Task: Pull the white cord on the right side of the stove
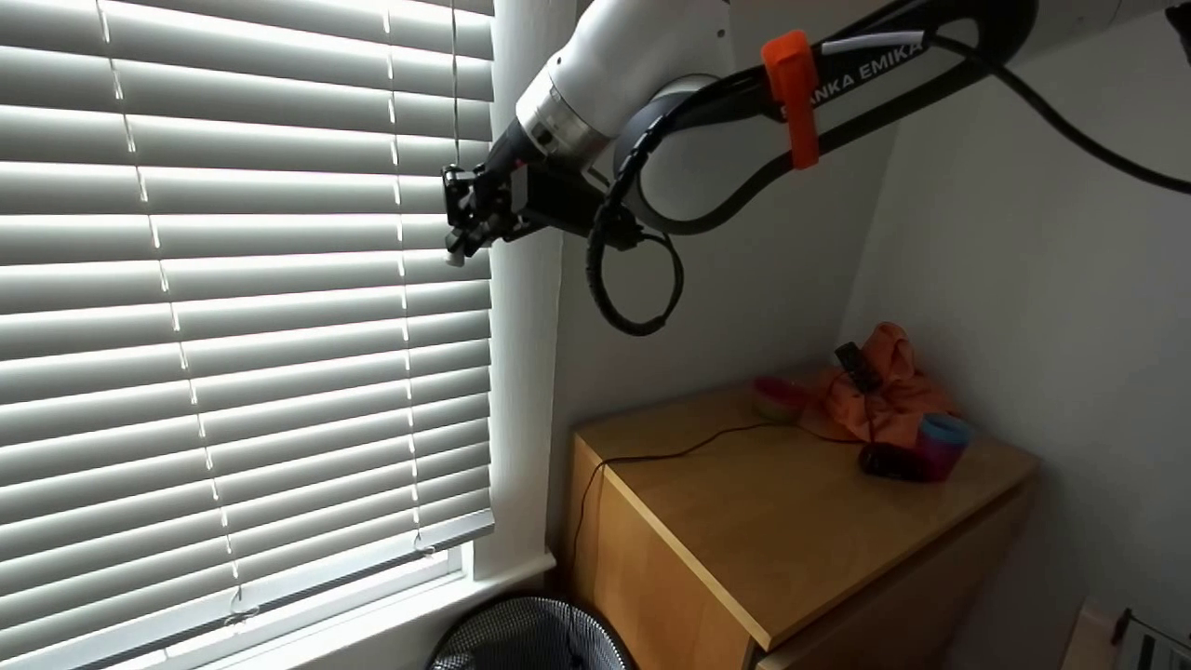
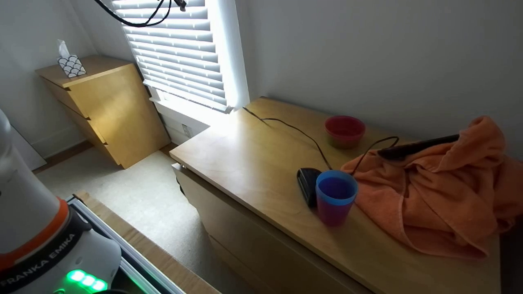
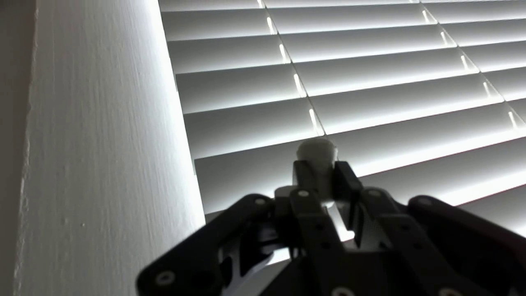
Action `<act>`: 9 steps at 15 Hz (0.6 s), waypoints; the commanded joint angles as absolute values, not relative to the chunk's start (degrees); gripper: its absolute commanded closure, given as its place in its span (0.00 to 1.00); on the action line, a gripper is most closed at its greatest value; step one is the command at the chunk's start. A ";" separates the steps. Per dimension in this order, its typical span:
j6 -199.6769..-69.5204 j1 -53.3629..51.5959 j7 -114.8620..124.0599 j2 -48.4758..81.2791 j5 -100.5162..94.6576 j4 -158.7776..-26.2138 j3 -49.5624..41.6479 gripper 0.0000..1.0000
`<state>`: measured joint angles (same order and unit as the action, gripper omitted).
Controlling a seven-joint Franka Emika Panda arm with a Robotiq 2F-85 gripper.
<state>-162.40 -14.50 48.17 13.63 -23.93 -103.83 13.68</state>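
A white cord point(image 1: 455, 93) hangs in front of the window blinds and runs down to my gripper point(image 1: 458, 214) in an exterior view. The cord's pale end knob point(image 3: 316, 150) sits between the fingertips of my gripper point(image 3: 321, 176) in the wrist view. Both fingers press against its sides, and its rounded end sticks out past the tips. The knob also shows just below the fingers point(image 1: 455, 259) in an exterior view. Only a small part of the gripper point(image 2: 182, 5) shows at the top edge of an exterior view. No stove is in view.
The blinds point(image 1: 298, 344) lie close behind the gripper, beside the white window frame point(image 3: 102, 144). A wooden dresser point(image 2: 253, 155) holds a red bowl point(image 2: 345, 132), cups point(image 2: 335, 204), a black device point(image 2: 307, 183) and an orange towel point(image 2: 441, 200). A mesh bin point(image 1: 530, 614) stands below the window.
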 commanded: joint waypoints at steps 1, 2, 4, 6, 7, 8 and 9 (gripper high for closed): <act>-161.37 -14.59 48.47 16.08 -22.49 -108.95 14.44 0.95; -161.26 -14.69 48.75 15.85 -22.88 -109.28 14.32 0.95; -161.20 -14.76 49.11 15.55 -23.25 -109.82 14.15 0.95; -161.32 -14.66 49.23 15.42 -23.06 -110.25 14.16 0.95; -161.29 -14.67 49.24 15.35 -23.17 -110.44 14.11 0.95; -161.28 -14.68 49.28 15.26 -23.21 -110.64 14.09 0.95; -161.30 -14.66 49.20 15.25 -23.16 -110.78 14.13 0.95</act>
